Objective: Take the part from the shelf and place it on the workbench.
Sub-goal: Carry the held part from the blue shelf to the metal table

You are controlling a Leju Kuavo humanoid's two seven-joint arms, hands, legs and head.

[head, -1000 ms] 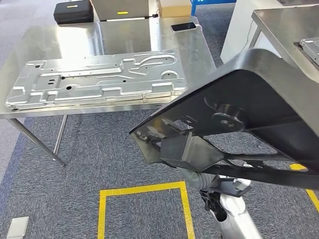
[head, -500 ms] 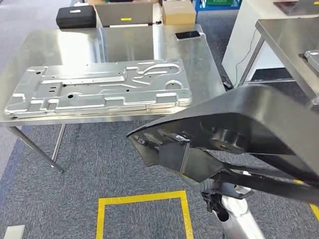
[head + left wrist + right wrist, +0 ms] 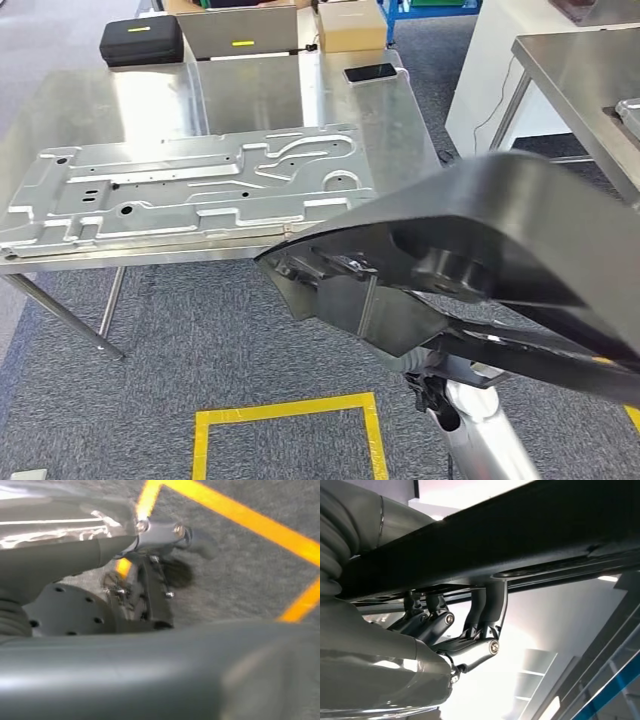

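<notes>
Black, glossy part (image 3: 513, 240) gripped from beneath by right hand (image 3: 444, 630). Left hand's (image 3: 113, 565) fingers: cannot tell. Near workbench (image 3: 392, 120) edge.

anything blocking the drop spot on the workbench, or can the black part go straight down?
Not clear at the near edge: a large silver stamped plate lies along the front of the workbench, right ahead of the black part. Bare steel shows behind the plate, with a phone near the far edge. The right hand holds the part from below.
</notes>
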